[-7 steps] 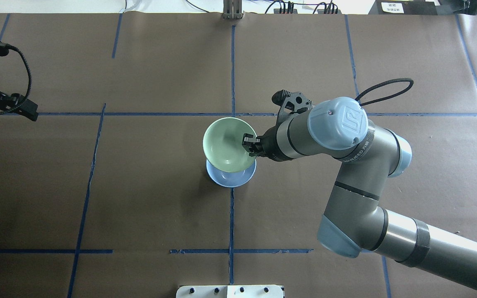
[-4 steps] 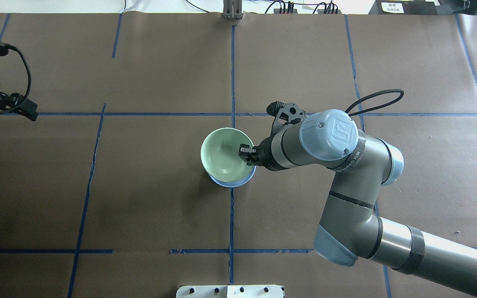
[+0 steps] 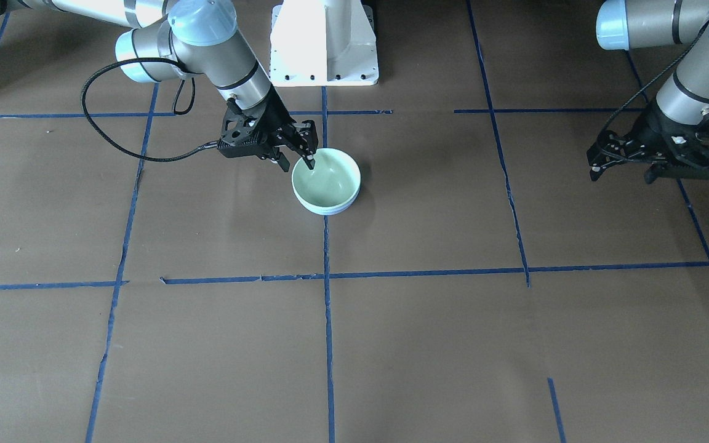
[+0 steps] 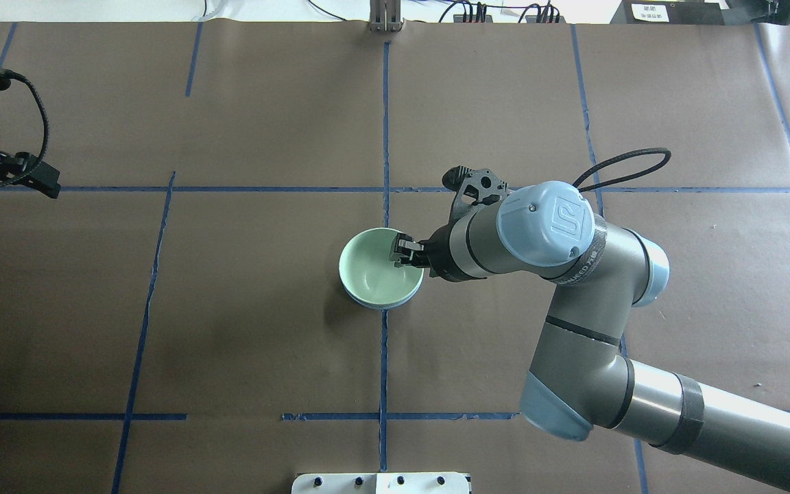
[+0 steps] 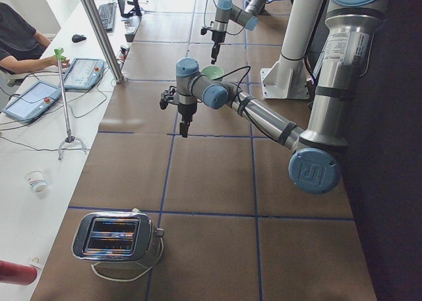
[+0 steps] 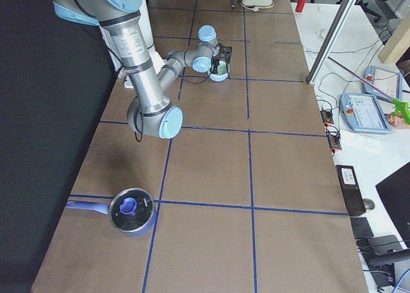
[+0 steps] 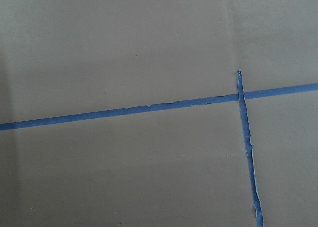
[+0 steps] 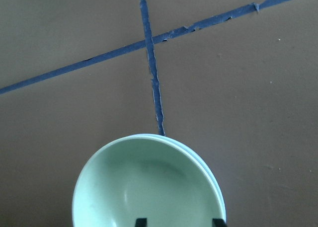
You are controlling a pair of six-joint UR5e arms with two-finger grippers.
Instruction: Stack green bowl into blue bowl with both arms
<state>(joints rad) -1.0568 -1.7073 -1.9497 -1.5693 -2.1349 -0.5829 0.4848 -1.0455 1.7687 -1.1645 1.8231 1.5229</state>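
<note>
The green bowl (image 4: 376,271) sits level inside the blue bowl (image 4: 387,305), of which only a thin rim shows beneath it. They are at the table's middle, on a blue tape line. My right gripper (image 3: 297,163) is open and straddles the green bowl's (image 3: 328,178) near rim, one finger inside and one outside. In the right wrist view the two fingertips (image 8: 140,221) stand well apart at the bowl's (image 8: 144,187) edge. My left gripper (image 3: 621,175) is open and empty, held above the table far off to the robot's left.
The white pedestal base (image 3: 324,43) stands behind the bowls. A toaster (image 5: 115,238) sits at the table's left end. A blue pot with a glass lid (image 6: 131,209) sits at the right end. Blue tape lines cross the brown table cover (image 4: 265,343).
The green bowl was tilted and held above the blue bowl. It has come down and now rests level inside it. The right gripper has opened at the rim. The left arm has barely moved.
</note>
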